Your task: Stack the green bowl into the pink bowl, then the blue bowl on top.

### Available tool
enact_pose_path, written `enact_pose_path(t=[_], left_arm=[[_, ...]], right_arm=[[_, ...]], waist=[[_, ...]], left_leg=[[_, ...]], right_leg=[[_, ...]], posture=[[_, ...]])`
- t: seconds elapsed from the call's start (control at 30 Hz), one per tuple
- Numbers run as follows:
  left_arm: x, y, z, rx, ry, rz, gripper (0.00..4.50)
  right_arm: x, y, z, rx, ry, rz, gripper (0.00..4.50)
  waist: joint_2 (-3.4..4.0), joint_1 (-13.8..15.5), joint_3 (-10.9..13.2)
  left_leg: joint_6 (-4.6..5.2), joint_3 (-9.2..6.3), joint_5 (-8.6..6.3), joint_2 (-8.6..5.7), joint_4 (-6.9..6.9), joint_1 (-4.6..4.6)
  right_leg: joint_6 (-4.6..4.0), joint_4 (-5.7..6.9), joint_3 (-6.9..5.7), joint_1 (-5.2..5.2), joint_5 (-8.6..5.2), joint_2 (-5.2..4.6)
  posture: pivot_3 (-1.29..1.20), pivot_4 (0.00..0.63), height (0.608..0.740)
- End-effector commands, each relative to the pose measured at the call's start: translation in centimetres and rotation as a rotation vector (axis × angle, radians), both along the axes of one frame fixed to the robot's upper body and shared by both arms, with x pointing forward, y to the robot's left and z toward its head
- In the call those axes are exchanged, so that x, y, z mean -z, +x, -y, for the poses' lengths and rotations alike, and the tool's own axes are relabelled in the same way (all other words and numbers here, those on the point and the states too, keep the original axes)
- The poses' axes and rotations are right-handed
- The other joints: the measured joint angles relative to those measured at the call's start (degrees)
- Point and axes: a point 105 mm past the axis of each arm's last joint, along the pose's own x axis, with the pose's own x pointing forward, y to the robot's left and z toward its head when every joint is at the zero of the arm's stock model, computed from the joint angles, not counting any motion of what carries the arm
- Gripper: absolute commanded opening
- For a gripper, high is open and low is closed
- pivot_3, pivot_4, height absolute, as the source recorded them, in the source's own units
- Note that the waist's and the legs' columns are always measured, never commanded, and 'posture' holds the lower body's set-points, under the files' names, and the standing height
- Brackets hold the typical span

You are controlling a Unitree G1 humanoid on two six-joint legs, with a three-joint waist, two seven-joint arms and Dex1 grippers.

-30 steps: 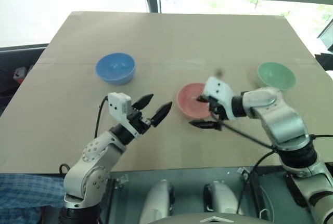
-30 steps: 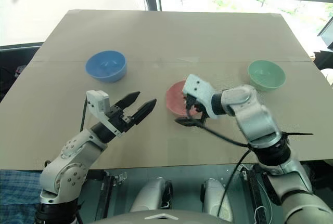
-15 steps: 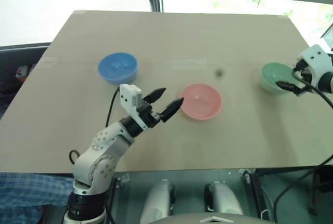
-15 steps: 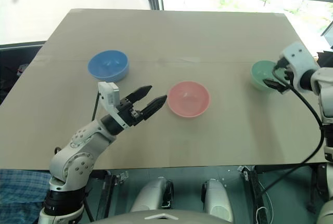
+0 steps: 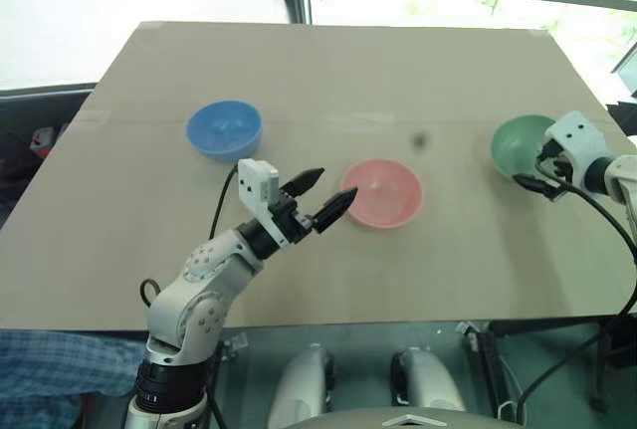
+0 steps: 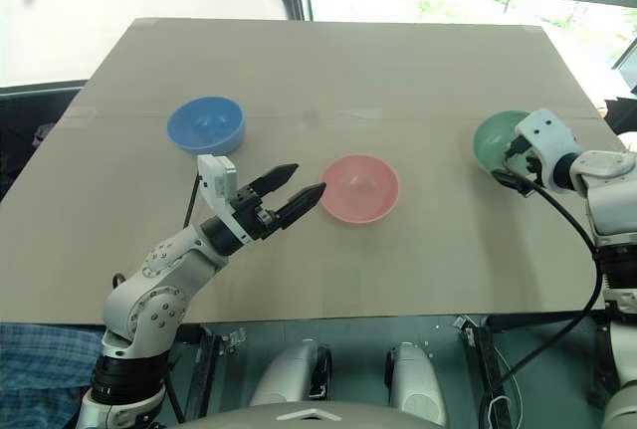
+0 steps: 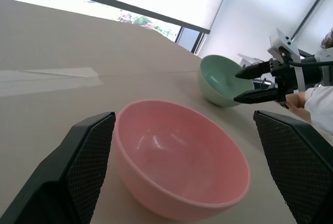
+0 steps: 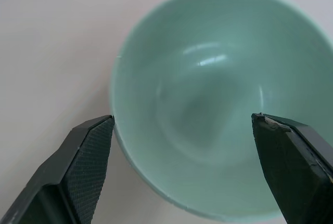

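Head view, tabletop [image 5: 328, 71]: flat tan cardboard-coloured surface, carried all three bowls.
Head view, blue bowl [image 5: 224, 128]: small round smooth medium-blue bowl, upright at the left of the tabletop, well apart from the others.
Head view, pink bowl [image 5: 382, 192]: small round smooth salmon-pink bowl, upright near the middle, empty.
Head view, green bowl [image 5: 520, 144]: small round smooth mint-green bowl, at the right edge, tilted with its mouth away from the right arm.
Head view, left gripper [image 5: 323, 198]: black fingers spread apart, empty, tips just beside the pink bowl's left rim, not touching.
Head view, right gripper [image 5: 538, 172]: fingers parted at the green bowl's near rim, with no clamp on it seen.
Left wrist view, pink bowl [image 7: 179, 164]: sat between the two wide-open left fingers [image 7: 78, 174], close ahead, nothing gripped.
Left wrist view, green bowl [image 7: 222, 80]: farther back, tilted a little, right gripper [image 7: 248, 83] at its rim with both fingers apart.
Right wrist view, green bowl [image 8: 218, 102]: empty hollow faced the camera, between the spread right fingers [image 8: 83, 164]; contact could not be told.
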Motion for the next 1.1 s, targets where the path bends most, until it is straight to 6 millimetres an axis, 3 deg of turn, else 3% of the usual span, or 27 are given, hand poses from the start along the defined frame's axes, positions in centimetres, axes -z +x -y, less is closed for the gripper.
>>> enact_pose_path(t=[0.03, 0.47, 0.8, 0.87, 1.1], left_arm=[[-0.8, -0.2, 0.1, 0.005, -0.005, 0.04, 4.5], [-0.9, -0.1, 0.3, 0.007, 0.002, 0.044, 4.5], [-0.9, -0.4, -0.1, -0.004, 0.007, 0.041, 4.5], [-0.8, -0.5, -0.1, 0.005, 0.011, 0.041, 4.5], [-0.8, -0.8, 0.0, 0.047, 0.051, 0.064, 4.5]], right_arm=[[-1.4, 0.2, -0.9, -0.044, 0.007, 0.035, 4.43], [1.4, 1.3, 0.0, -0.021, -0.011, -0.012, 4.43], [1.7, 1.7, -1.1, -0.063, -0.017, -0.014, 0.36], [1.6, 1.6, -1.5, -0.082, -0.01, -0.015, 0.03], [1.0, 1.3, -2.4, -0.106, -0.008, -0.007, 0.03]], waist=[[0.0, 0.37, 0.0], [0.0, 0.36, 0.0], [0.0, 0.42, 0.0], [0.0, 0.39, 0.0], [0.01, 0.43, 0.0]], left_leg=[[0.0, 0.0, 0.0, 0.0, 0.0, 0.0], [0.0, 0.0, 0.0, -0.02, 0.02, 0.01], [-0.01, -0.01, 0.01, -0.01, 0.03, 0.0], [-0.01, -0.01, 0.01, -0.01, 0.03, 0.0], [-0.01, -0.01, 0.01, -0.01, 0.03, 0.0]], right_leg=[[0.0, 0.0, -0.01, 0.0, 0.0, 0.0], [0.0, 0.01, -0.02, 0.01, 0.0, 0.0], [0.0, 0.02, -0.03, 0.01, 0.0, 0.01], [0.0, 0.02, -0.04, 0.01, 0.0, 0.01], [0.0, 0.03, -0.04, 0.01, 0.0, 0.01]], posture=[[0.0, 0.15, 0.74], [0.0, 0.15, 0.74], [0.0, 0.15, 0.74], [0.0, 0.15, 0.74], [0.0, 0.15, 0.74]])
